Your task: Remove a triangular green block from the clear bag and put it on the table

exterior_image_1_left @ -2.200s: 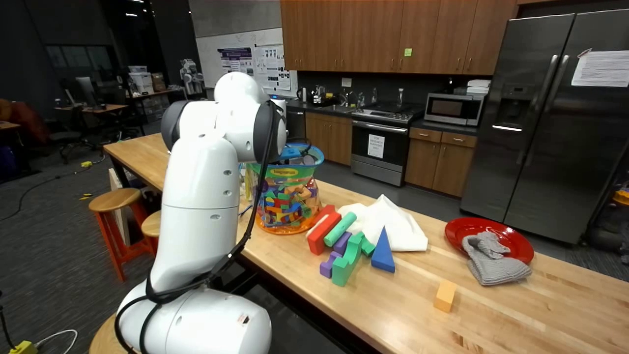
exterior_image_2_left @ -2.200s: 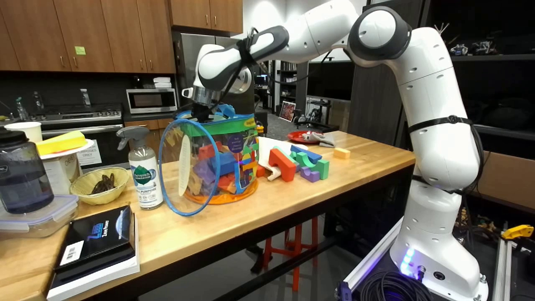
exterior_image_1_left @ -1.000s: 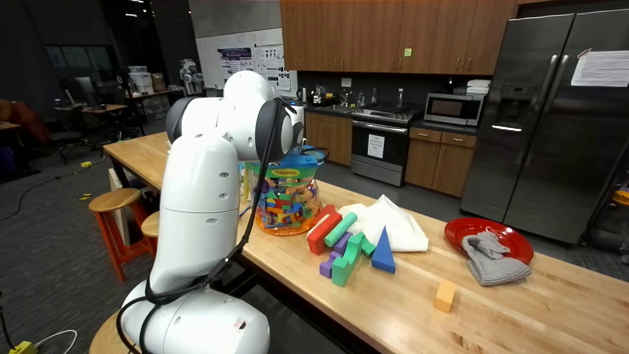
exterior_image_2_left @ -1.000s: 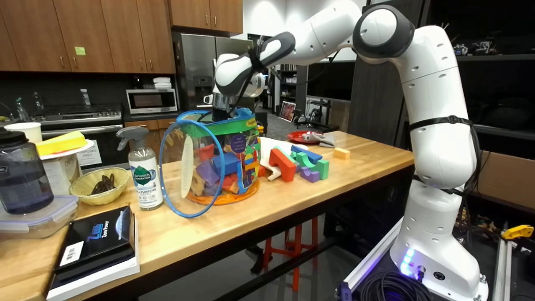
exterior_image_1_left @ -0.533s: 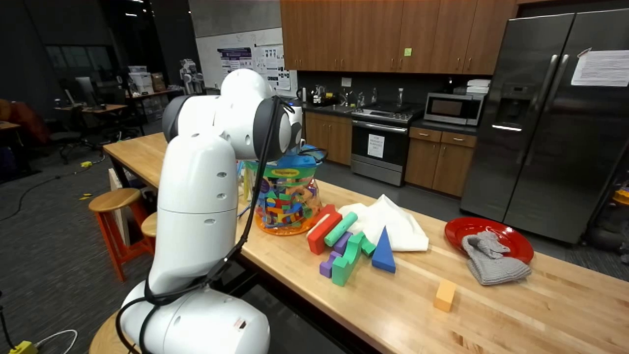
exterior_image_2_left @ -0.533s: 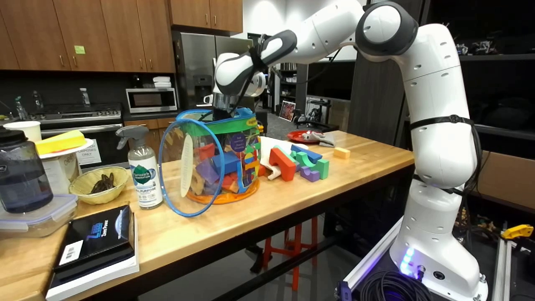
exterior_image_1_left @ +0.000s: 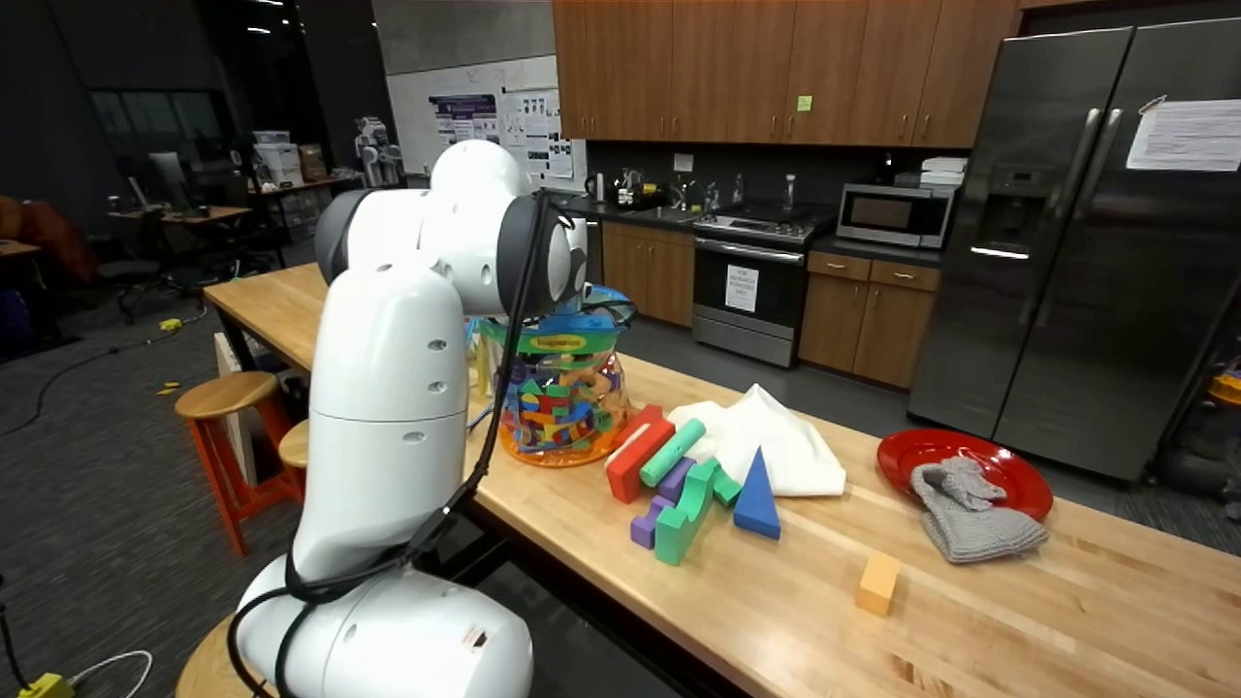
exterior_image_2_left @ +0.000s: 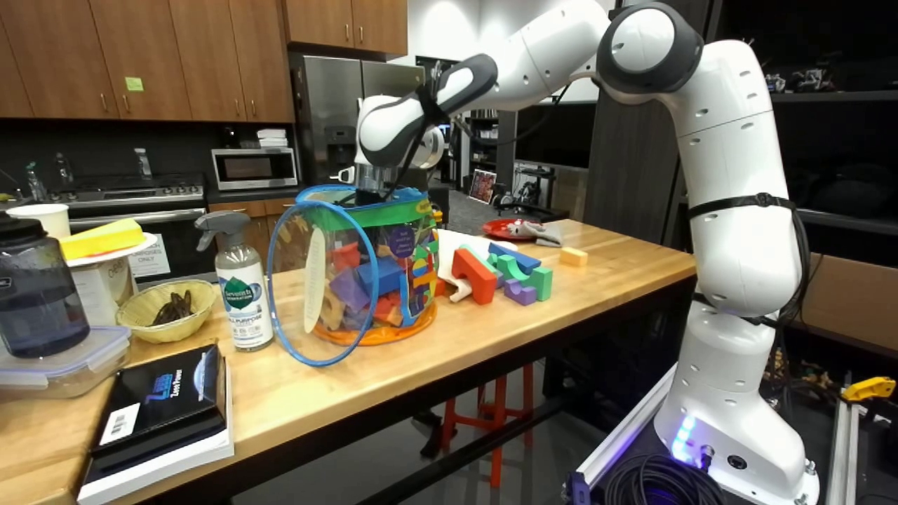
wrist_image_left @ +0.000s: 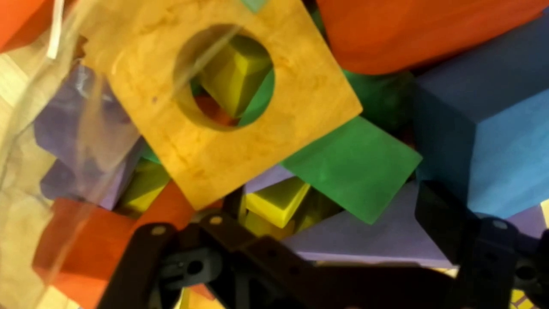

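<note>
Green block [wrist_image_left: 356, 171], seen in the wrist view, lay inside the clear bag [exterior_image_2_left: 393, 214], partly covered by a yellow-orange block [wrist_image_left: 309, 81] with a round hole. Only one flat face was visible, so whether the piece was triangular could not be told. A purple block [wrist_image_left: 373, 240] and a blue block [wrist_image_left: 510, 150] lay near it within the bag.

The hand [wrist_image_left: 333, 197] was down in the mouth of the bag, above these pieces. Its fingers [wrist_image_left: 446, 227] stood wide apart, with nothing gripped between them; whether either touched a block could not be told. In both exterior views the fingertips were hidden.

The bag stood upright on the tabletop [exterior_image_1_left: 970, 640], many coloured blocks showing through its wall. A blue-rimmed clear disc [exterior_image_2_left: 321, 283] overlapped it in an exterior view.

Loose pieces were grouped just beside the bag: a red block [exterior_image_1_left: 640, 460], a green cylinder [exterior_image_1_left: 673, 453] and a green arched block [exterior_image_1_left: 684, 519]. A white cloth [exterior_image_1_left: 771, 446] lay near the bag, next to that group. A blue triangular block [exterior_image_1_left: 756, 501] was farther from the bag than the red one. A yellow block [exterior_image_1_left: 877, 585] was well apart from the bag; so was a red dish [exterior_image_1_left: 904, 456], which carried part of a grey cloth [exterior_image_1_left: 979, 523], the rest hanging over its rim. On the opposite side of the bag from the loose pieces were a spray bottle [exterior_image_2_left: 243, 301], near it, then a wicker basket [exterior_image_2_left: 168, 334] and a black box [exterior_image_2_left: 161, 403].
</note>
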### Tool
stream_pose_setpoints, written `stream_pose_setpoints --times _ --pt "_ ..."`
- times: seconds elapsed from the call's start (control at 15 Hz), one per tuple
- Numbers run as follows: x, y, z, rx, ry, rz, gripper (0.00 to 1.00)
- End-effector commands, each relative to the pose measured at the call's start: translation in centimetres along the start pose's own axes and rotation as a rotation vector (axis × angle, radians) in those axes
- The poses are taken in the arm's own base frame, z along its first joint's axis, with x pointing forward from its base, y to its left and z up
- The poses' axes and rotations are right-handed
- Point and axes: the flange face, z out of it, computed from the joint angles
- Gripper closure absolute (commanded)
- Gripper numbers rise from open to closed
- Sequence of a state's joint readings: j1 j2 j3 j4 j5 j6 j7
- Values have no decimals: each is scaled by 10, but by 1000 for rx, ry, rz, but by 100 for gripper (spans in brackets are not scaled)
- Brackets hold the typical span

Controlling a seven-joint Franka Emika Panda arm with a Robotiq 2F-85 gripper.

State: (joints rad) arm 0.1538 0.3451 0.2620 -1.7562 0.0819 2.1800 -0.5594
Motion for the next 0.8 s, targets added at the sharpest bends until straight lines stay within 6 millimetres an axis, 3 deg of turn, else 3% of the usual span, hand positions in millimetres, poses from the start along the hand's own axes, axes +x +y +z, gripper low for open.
stream_pose_setpoints --times 0.0,0.07,0.27,0.73 --pt "-5 -5 -3 -7 -6 -10 0" --pt "-5 -6 -4 -10 -2 -13 23" --pt "-5 -6 -5 -15 2 -21 39" --pt "-3 -11 -14 -6 9 -14 92"
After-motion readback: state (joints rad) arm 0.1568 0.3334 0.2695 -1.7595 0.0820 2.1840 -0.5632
